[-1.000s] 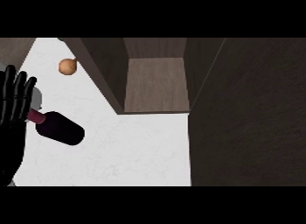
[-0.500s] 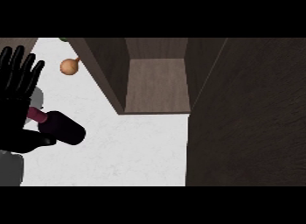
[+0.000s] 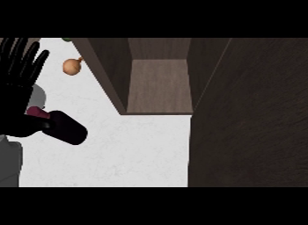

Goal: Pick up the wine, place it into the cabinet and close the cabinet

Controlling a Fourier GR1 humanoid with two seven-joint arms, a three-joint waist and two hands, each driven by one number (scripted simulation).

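1. At the left edge the left hand [image 3: 13, 88] had moved farther away over the last second, its fingers [image 3: 28, 61] straight and spread, pointing far; they pinched nothing.
2. The palm now overlapped the neck end of the wine bottle [image 3: 64, 127], which lay on its side on the white desk [image 3: 130, 149], unmoved. By my reading the grasp was being set up, not yet closed.
3. Far left lay one onion [image 3: 72, 66].
4. Right of centre stood one cabinet [image 3: 160, 83], open, its shelf bare; its dark door [image 3: 260, 123] filled the right.
5. Count: one bottle, one onion, one cabinet, one hand; the right hand was out of view.
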